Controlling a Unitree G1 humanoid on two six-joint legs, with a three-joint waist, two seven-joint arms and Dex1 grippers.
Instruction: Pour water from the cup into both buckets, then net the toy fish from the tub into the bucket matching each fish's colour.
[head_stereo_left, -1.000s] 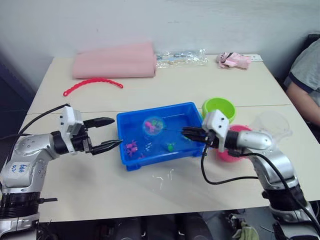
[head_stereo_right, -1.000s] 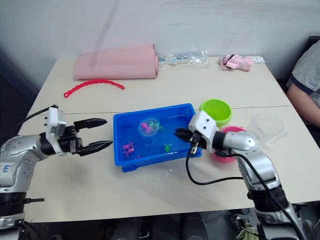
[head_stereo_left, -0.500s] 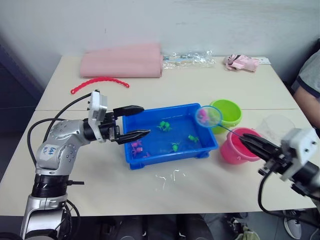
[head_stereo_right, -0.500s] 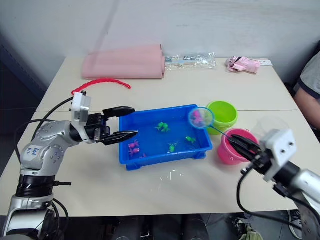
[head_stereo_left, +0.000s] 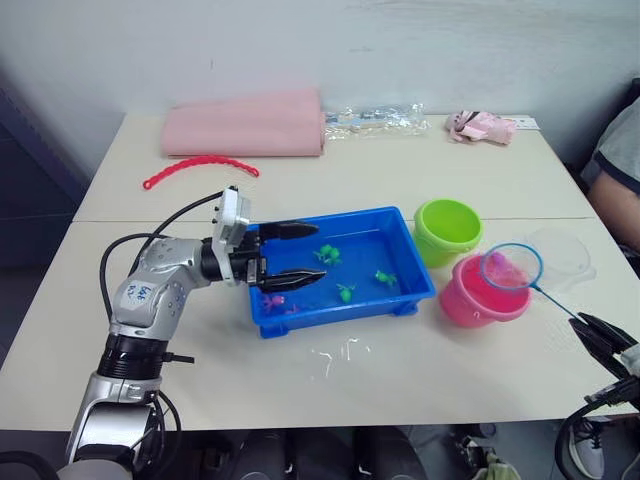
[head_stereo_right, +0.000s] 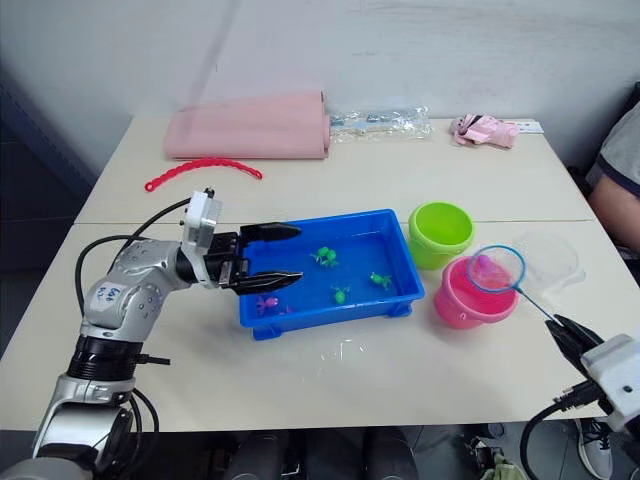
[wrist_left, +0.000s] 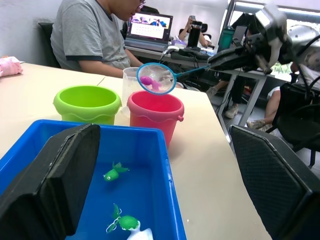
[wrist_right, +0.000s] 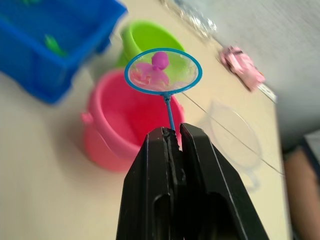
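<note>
Left end effector (head_stereo_left: 291, 252) fingers spread; right end effector (wrist_right: 171, 136) apparently clamped.

Buckets (head_stereo_left: 447, 229): two. Green fish (head_stereo_left: 327, 254): four. Net (head_stereo_left: 511, 267): one.

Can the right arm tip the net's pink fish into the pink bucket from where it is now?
Probably yes. The right tool is shut on the net, whose hoop with the pink fish hangs over the pink bucket. Nothing sits between them.

office | laptop (wrist_left: 150, 26) | desks | seated person (wrist_left: 92, 37)
</note>
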